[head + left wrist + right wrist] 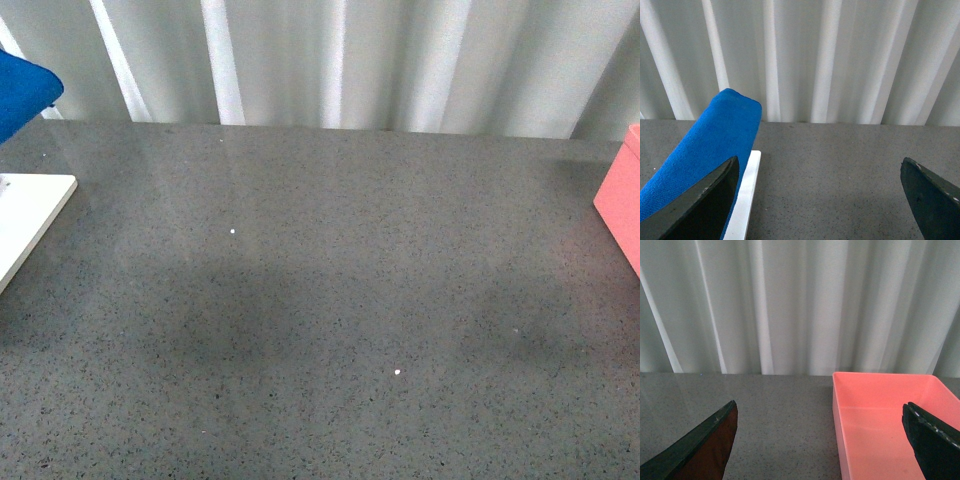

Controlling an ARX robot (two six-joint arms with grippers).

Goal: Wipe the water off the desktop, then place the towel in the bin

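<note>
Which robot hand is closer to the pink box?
Right. The right gripper hangs open facing the pink box, close in its wrist view. The left gripper sits by the blue towel at the opposite side of the desktop.

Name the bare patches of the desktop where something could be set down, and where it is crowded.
The desktop is bare across its whole middle, from the board and towel at the left edge to the bin at the right edge, back to the curtain. Only those two edges are taken.
</note>
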